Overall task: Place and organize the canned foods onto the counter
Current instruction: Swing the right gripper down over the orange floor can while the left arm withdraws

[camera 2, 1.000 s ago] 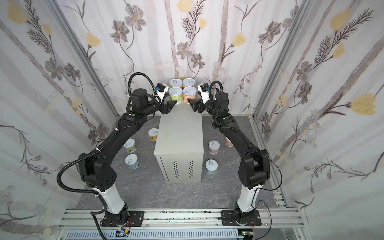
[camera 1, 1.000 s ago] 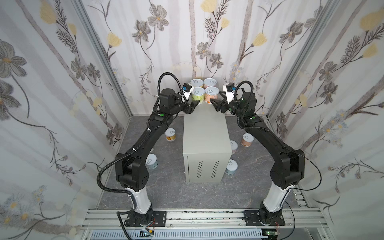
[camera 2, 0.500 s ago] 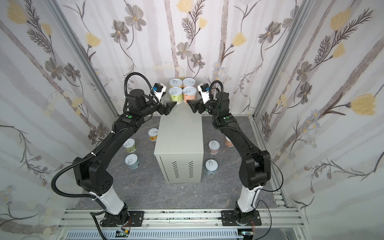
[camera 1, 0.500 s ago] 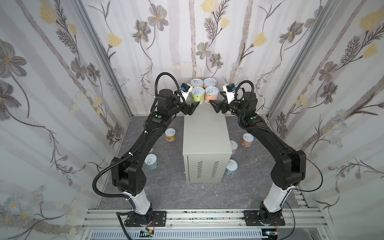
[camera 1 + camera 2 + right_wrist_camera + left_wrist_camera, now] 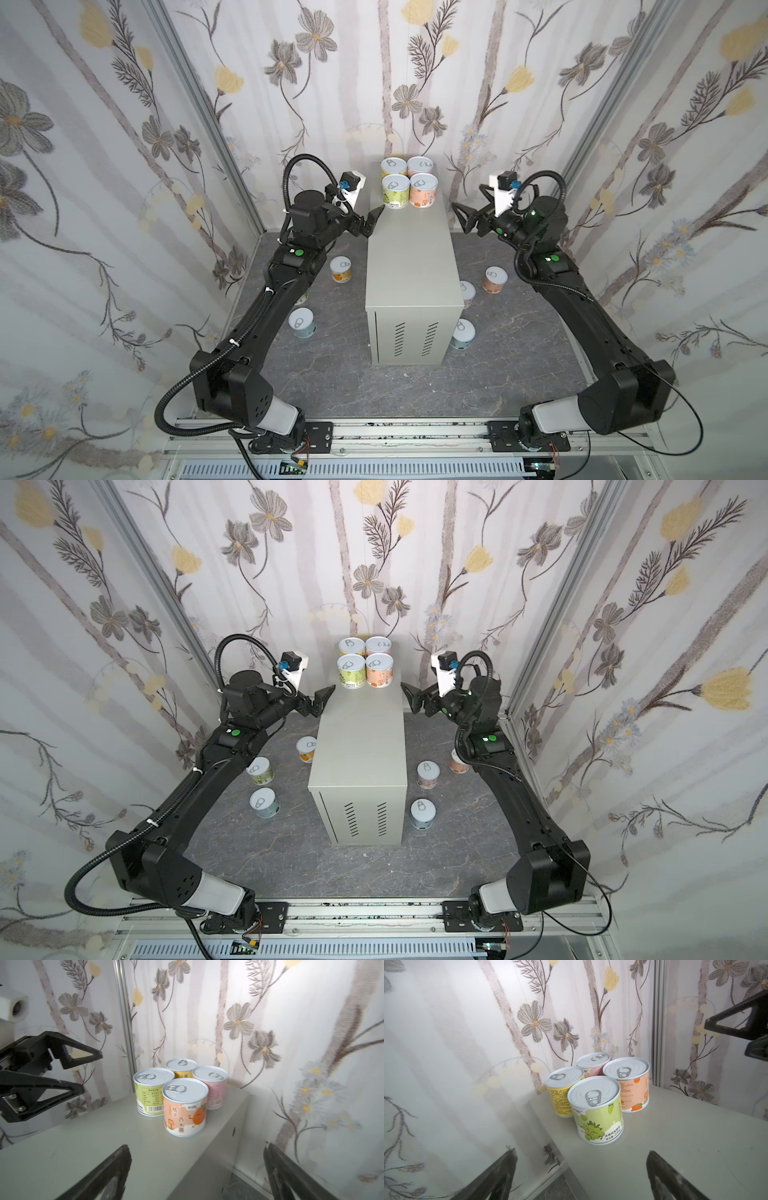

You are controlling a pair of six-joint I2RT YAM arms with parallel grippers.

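Four canned foods stand in a tight square at the far end of the counter [image 5: 409, 257]: yellow [image 5: 393, 167], pink [image 5: 420, 165], green [image 5: 395, 192] and orange [image 5: 423, 190]. My left gripper [image 5: 371, 220] hangs open at the counter's left edge, a short way from the green can [image 5: 598, 1113], with nothing between its fingers. My right gripper [image 5: 463, 216] hangs open just off the counter's right edge, apart from the orange can [image 5: 185, 1111], also empty. Several more cans stand on the floor on both sides of the counter.
Floor cans on the left are an orange-yellow one [image 5: 306, 749], a green one [image 5: 259, 771] and a light blue one [image 5: 264, 802]. On the right stand a pink [image 5: 428, 774], an orange [image 5: 457, 762] and a light blue can [image 5: 422, 813]. Flowered walls close in on three sides.
Both grippers have opened wide, let go of the green and orange cans, and drawn back outward to the counter's side edges. The four cans stay put.
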